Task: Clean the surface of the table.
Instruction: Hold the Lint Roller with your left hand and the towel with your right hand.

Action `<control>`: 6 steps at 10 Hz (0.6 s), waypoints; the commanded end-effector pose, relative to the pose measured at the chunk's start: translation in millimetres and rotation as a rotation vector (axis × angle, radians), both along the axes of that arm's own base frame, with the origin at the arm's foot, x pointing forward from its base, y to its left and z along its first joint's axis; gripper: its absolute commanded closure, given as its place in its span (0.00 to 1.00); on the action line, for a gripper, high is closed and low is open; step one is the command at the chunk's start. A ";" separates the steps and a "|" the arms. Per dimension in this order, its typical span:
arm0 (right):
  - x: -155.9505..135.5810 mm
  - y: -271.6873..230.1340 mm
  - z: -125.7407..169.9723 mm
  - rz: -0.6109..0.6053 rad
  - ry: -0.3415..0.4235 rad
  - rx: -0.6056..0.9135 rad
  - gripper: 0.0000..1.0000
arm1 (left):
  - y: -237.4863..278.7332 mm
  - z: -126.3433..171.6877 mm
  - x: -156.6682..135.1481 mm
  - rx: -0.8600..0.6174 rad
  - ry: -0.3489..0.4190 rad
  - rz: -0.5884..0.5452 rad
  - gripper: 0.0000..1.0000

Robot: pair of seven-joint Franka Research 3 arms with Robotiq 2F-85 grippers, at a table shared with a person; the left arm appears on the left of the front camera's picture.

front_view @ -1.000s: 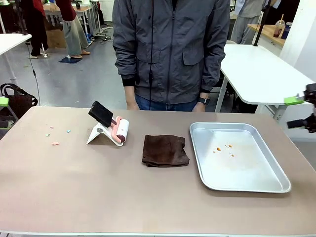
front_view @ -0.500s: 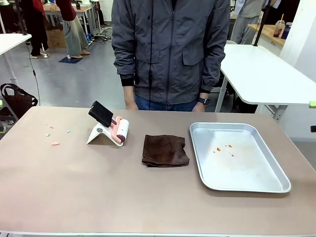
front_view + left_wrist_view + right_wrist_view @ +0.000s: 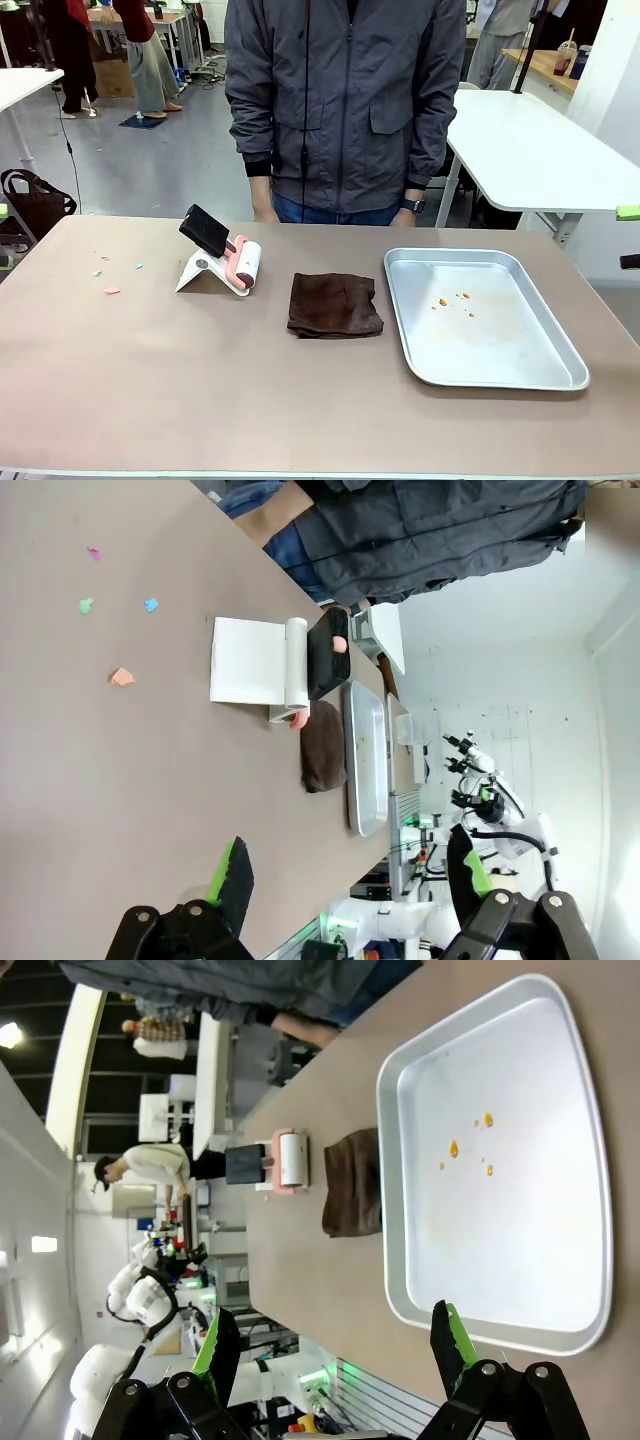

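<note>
Taupe-brown counter, front view, with a person standing at its far edge. Near the left end lie coloured scraps, the dirt to be removed. A lint roller leans on its white stand left of centre, handle raised, presumably so that it can be grasped easily. A folded brown cloth lies just beside the metal tray, which holds a few orange crumbs. Both tools look untouched, so cleaning is judged not yet begun.

Left wrist view: the left jaws stand spread wide and empty, green pads well apart, above bare counter (this picture is rolled sideways). Coloured scraps, lint roller, brown cloth and metal tray lie ahead.

Right wrist view: the right jaws, likewise spread and holding nothing, face the counter from its tray end. The metal tray lies nearest, its orange crumbs plain; brown cloth and lint roller lie beyond.
</note>
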State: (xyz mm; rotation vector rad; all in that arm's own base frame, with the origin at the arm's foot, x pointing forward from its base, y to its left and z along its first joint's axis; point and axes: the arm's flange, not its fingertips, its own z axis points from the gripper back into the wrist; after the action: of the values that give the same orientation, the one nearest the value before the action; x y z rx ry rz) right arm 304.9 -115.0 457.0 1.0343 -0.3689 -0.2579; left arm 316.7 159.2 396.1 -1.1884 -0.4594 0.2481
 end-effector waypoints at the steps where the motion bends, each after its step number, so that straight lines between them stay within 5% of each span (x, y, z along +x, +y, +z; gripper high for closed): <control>1: 11.8 30.3 12.5 -0.015 0.005 -0.127 0.00 | -12.5 18.7 19.3 0.087 -0.038 -0.034 0.00; 6: 57.0 170.3 23.1 0.205 -0.043 -0.421 0.00 | -89.4 52.7 85.5 0.243 0.000 -0.135 0.00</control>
State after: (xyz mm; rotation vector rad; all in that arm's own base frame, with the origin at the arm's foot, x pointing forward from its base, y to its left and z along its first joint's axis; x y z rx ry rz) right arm 344.5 38.4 479.7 0.7162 -0.3572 0.0115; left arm 389.3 77.5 445.8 -0.9917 -0.4110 0.0581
